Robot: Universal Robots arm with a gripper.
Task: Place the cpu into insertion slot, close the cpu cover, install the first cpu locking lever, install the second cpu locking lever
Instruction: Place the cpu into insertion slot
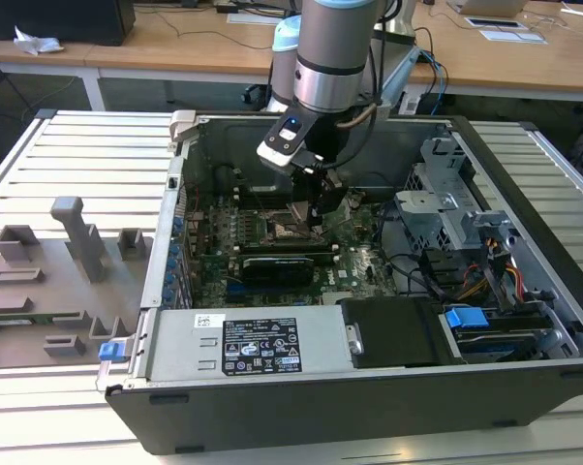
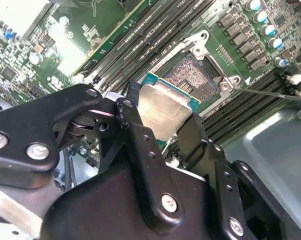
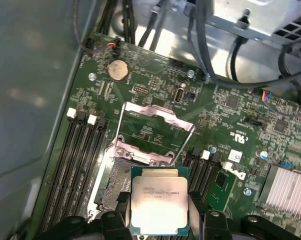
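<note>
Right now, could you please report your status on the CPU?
Hand shut on cpu. Chip partly over insertion slot, not seated. Hinged cpu cover stands open; nothing blocking.

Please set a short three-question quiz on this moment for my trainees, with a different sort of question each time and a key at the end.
1. Short answer: what is clamped between the fingers of the gripper?
2. True or false: the cpu is already seated flat in the insertion slot.
3. Multiple choice: the cpu cover is
A) shut down over the slot
B) swung up, open, leaving the slot bare
C) lying outside the computer case

Key
1. The cpu, gripped by two opposite edges.
2. False: it is held above the board at the slot's edge, and the slot's dark centre is uncovered.
3. B
</note>
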